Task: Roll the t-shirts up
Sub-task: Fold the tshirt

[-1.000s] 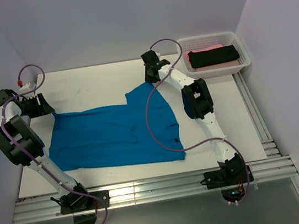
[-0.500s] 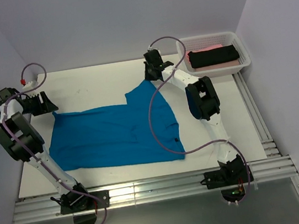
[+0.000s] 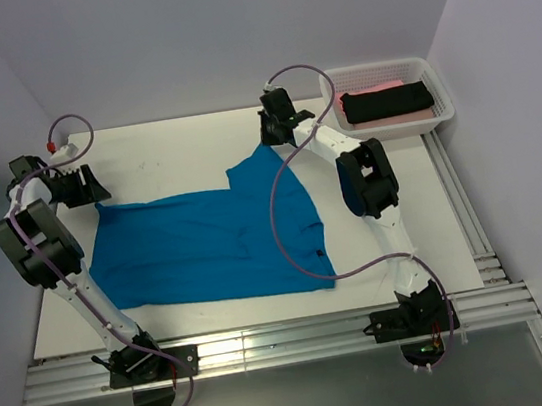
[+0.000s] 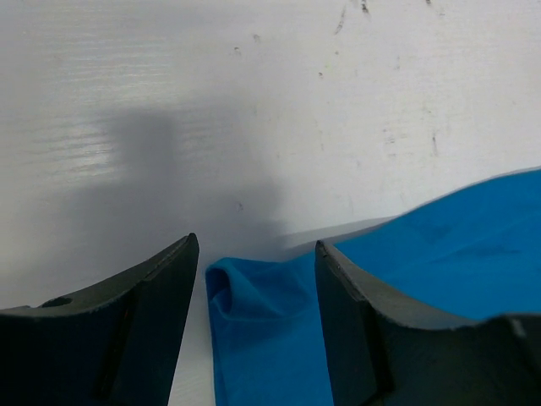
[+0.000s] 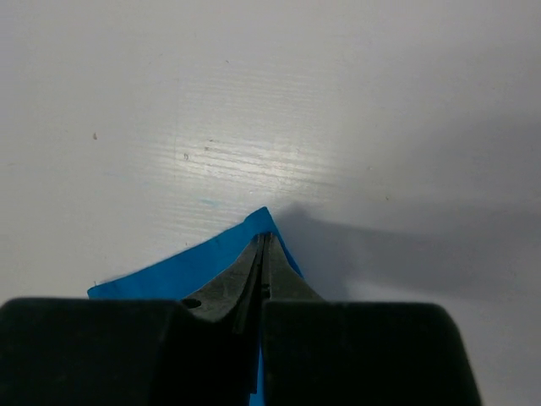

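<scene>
Basket (image 3: 446,104) at far right holds black shirt (image 3: 388,102) atop pink shirt (image 3: 388,86).

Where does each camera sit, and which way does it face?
Top external: above and behind the robot, looking down on table, turquoise t-shirt, white basket; left arm and right arm show.
Left wrist: on the left arm, facing down; open left claw straddles a shirt corner.
Right wrist: on the right arm, facing down; right claw pinches a shirt corner.
All three share the t-shirt.
</scene>
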Tool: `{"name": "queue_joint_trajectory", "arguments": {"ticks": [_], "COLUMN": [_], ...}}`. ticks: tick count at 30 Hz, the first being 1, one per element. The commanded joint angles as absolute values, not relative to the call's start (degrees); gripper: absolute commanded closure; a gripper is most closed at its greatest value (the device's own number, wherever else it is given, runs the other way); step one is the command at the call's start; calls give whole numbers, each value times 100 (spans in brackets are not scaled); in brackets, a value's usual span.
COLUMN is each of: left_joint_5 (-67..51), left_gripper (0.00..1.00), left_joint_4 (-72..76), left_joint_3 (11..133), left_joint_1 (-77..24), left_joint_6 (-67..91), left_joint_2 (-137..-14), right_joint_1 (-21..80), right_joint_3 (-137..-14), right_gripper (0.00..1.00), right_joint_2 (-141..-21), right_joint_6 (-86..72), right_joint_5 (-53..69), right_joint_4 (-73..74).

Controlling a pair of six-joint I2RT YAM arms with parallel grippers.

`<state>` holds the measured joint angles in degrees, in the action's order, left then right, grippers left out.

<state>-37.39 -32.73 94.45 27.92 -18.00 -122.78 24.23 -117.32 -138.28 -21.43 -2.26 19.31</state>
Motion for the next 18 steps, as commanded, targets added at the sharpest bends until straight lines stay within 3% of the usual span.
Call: {"name": "queue_joint_trajectory", "arguments": {"ticks": [1,9,14,18], "left_joint_5": [-3560,-3498,-3489,-3454], "left_gripper": [37,39,54,51], "left_joint_4": [-3015,-3085,-3252,-3331], "left_joint_3": [9300,9299,9395,9369], "left_joint_1": [2777,2786,2777,2795], "left_joint_6": [-1749,-1731,-1749,-1793], "left_joint_2": [-12068,-11988,-12024,-11909], "right_joint_1": [2408,2417,2417,2408], "right_joint_3": [-11892,-11865,-11848,-11848], "right_gripper": [100,100,100,100], "right_joint_2": [-13562,-13579,-13562,-13535], "right_joint_6": [-2030,-2004,-1995,-1978], "right_joint_5": [-114,-70,-97,-114], "right_joint_4": [1793,1846,1863,1890]}}
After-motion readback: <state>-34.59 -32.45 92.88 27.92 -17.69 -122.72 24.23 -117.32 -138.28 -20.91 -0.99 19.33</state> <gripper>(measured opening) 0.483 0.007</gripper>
